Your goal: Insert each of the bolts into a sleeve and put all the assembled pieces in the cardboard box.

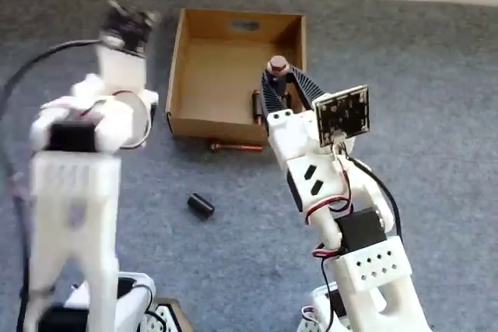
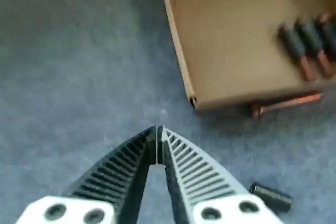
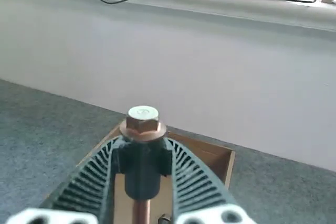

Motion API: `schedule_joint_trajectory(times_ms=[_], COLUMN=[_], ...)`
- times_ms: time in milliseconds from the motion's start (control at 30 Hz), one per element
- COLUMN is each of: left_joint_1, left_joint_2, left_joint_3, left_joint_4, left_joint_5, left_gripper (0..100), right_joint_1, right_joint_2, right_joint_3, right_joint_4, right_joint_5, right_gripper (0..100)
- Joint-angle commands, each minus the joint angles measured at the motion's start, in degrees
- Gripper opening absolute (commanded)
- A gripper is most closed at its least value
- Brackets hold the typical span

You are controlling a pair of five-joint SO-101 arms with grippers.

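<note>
Right gripper (image 3: 143,145) clamps dark-sleeved copper hex bolt (image 3: 143,121) upright, head up, over brown cardboard box (image 1: 233,17), upper centre; left gripper (image 2: 158,135) pinched together.

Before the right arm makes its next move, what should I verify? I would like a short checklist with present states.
1. Grip: right pincer is shut on the assembled piece: ok.
2. Bolt sits in its sleeve: ok.
3. Piece hangs over the cardboard box: ok.
4. Bare floor beside the pieces already inside: ok.
5. The left pincer is shut, empty, beside the box: ok.
6. All assembled: not ok; loose bolt and loose sleeve lie on the carpet.
</note>
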Motion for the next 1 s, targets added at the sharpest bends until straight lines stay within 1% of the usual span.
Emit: schedule_joint_trajectory(times_ms=[0, 167, 300, 433, 600, 633, 700, 800, 900, 967], left_joint_1=[-1.36, -1.19, -1.19, -1.19, -1.27, -1.27, -1.27, -1.19, -1.19, -1.19], left_joint_2=[2.15, 3.3, 3.3, 3.65, 3.65, 3.65, 3.65, 3.65, 3.74, 3.74], left_joint_3=[12.09, 21.67, 25.45, 28.97, 35.47, 36.7, 38.64, 40.48, 42.59, 43.74], left_joint_4=[-10.73, -23.38, -27.16, -29.1, -36.75, -38.59, -41.41, -43.78, -46.59, -48.35], left_joint_5=[-1.14, -1.14, -1.14, -1.14, -1.14, -1.14, -1.05, -1.05, -1.05, -1.05], left_gripper=[2, 2, 2, 2, 2, 2, 2, 2, 2, 2], right_joint_1=[1.36, 6.02, 8.84, 9.1, 9.1, 9.01, 8.84, 8.84, 8.84, 8.84], right_joint_2=[-0.84, 0.75, 6.37, 13.23, 20.97, 21.93, 24.31, 28.18, 33.98, 38.9], right_joint_3=[-1.27, -5.49, -12.79, -17.71, -23.43, -24.57, -26.68, -31.34, -38.9, -44.79], right_joint_4=[0.31, 7.16, 13.93, 17.63, 21.67, 22.81, 24.22, 24.31, 24.84, 26.95], right_joint_5=[-0.18, -0.44, -0.53, -0.53, -0.62, -1.32, -5.71, -10.99, -10.9, -10.9], right_gripper=[0.6, 0.6, 0.6, 0.6, 0.6, 0.6, 0.6, 0.6, 0.6, 0.6])
